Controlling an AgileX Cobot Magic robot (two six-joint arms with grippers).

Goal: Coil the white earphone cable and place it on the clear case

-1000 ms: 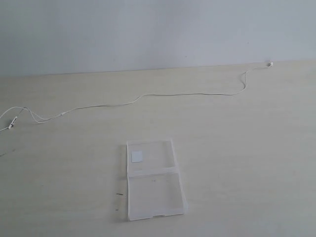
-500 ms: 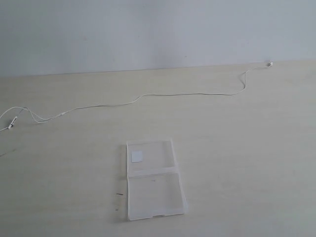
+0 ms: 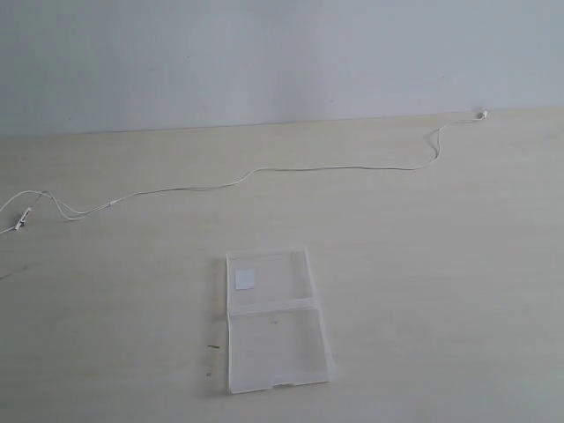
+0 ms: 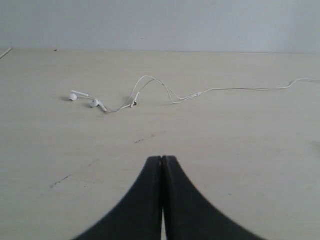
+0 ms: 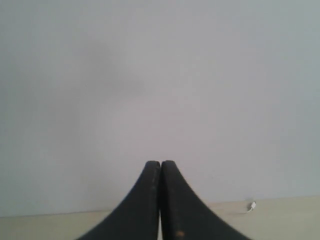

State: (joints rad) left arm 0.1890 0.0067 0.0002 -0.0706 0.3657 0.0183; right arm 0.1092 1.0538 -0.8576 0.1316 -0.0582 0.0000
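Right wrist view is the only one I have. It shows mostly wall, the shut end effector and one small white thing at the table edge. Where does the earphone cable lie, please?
Observer: The white earphone cable lies uncoiled across the far part of the table, from the left side to the right side of the exterior view.
Operator: Where are the earbuds?
Observer: The earbuds lie at the cable's left end, on the table ahead of the left end effector, which is shut and empty.
Operator: And the case?
Observer: The clear case lies opened flat near the camera, apart from the cable. Nothing lies on it; it bears only a white sticker.
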